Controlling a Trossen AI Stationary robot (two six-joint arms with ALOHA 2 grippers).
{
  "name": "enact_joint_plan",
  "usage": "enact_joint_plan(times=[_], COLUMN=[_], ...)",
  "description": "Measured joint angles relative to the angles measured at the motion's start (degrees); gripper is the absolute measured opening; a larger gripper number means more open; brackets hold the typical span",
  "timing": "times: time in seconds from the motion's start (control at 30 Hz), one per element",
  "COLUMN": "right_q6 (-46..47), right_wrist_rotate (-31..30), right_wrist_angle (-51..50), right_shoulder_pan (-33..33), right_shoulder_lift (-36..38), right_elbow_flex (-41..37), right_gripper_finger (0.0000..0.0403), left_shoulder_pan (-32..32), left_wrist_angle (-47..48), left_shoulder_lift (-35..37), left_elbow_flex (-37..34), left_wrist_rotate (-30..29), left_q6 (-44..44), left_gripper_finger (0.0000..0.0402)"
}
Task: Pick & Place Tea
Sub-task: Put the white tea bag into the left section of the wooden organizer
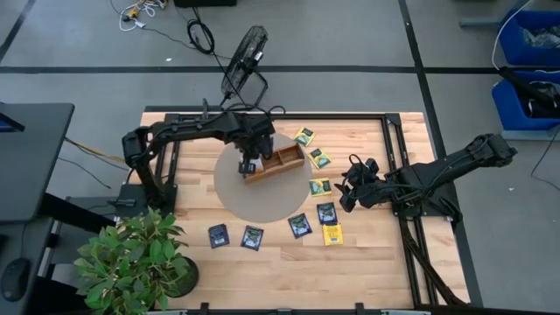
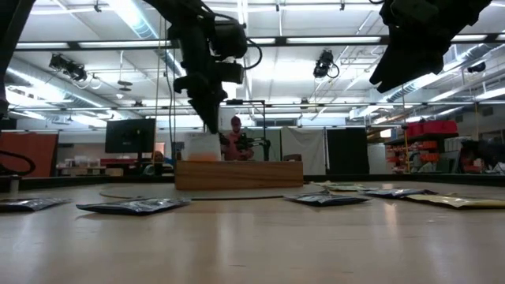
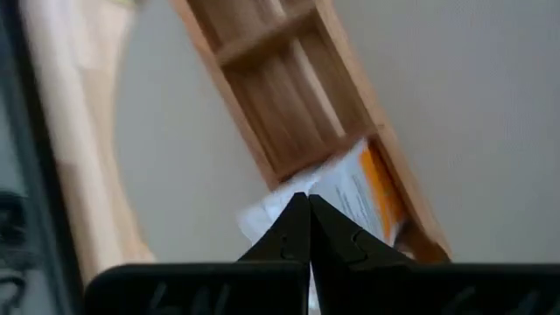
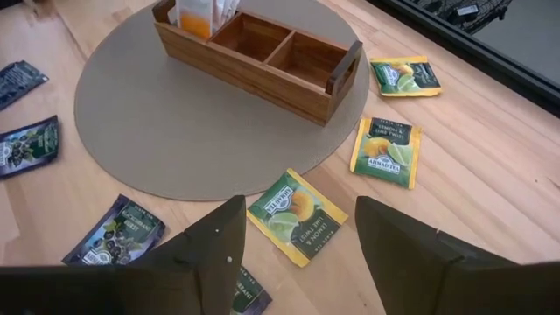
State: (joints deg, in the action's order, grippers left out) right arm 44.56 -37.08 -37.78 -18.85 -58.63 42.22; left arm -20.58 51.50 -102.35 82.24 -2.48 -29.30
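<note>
A long wooden tray [image 1: 278, 161] lies on a round grey mat [image 1: 262, 199]. My left gripper [image 1: 248, 166] stands over the tray's left end, shut on a white-and-orange tea packet [image 3: 354, 188]. More white-and-orange packets [image 4: 194, 13] stand in that end compartment. Green-yellow packets [image 4: 385, 150] and dark packets [image 4: 118, 232] lie flat on the table around the mat. My right gripper [image 1: 347, 191] hovers open at the mat's right edge, above a green-yellow packet [image 4: 297, 214], touching nothing. My left gripper pinches the white-and-orange packet by its upper edge [image 2: 207, 136] between its two shut fingers. The fingers come from above, pointing steeply down. The packet hangs below them, its lower part [image 2: 201, 156] down inside the tray's left end compartment.
A potted plant [image 1: 140, 262] stands at the table's near left corner. A fan [image 1: 245, 52] sits beyond the far edge. Dark packets [image 1: 253, 237] line the near side of the mat. A person [image 2: 235, 130] shows in the room behind.
</note>
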Motion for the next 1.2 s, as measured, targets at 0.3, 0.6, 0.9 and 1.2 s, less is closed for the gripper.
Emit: enact_joint_plan(times=[0.3, 0.6, 0.9, 1.2], right_q6=[0.52, 0.44, 0.84, -0.02], right_wrist_rotate=[-0.02, -0.03, -0.04, -0.55], right_wrist_angle=[-0.11, -0.2, -0.46, -0.46], right_shoulder_pan=[0.02, 0.01, 0.01, 0.0], right_shoulder_lift=[0.0, 0.0, 0.02, 0.0], right_elbow_flex=[0.02, 0.02, 0.02, 0.02], right_gripper_finger=[0.0224, 0.0224, 0.0224, 0.0224], left_shoulder_pan=[-0.2, -0.09, -0.03, -0.85], left_wrist_angle=[2.45, -0.28, 0.36, -0.34], left_shoulder_lift=[-1.01, -2.53, -3.29, -2.97], left_elbow_flex=[0.13, 0.15, 0.11, 0.15], left_wrist_rotate=[4.15, 3.6, 4.73, 5.68], left_q6=[0.86, 1.47, 5.99, 9.69], left_gripper_finger=[0.0001, 0.0002, 0.0012, 0.0109])
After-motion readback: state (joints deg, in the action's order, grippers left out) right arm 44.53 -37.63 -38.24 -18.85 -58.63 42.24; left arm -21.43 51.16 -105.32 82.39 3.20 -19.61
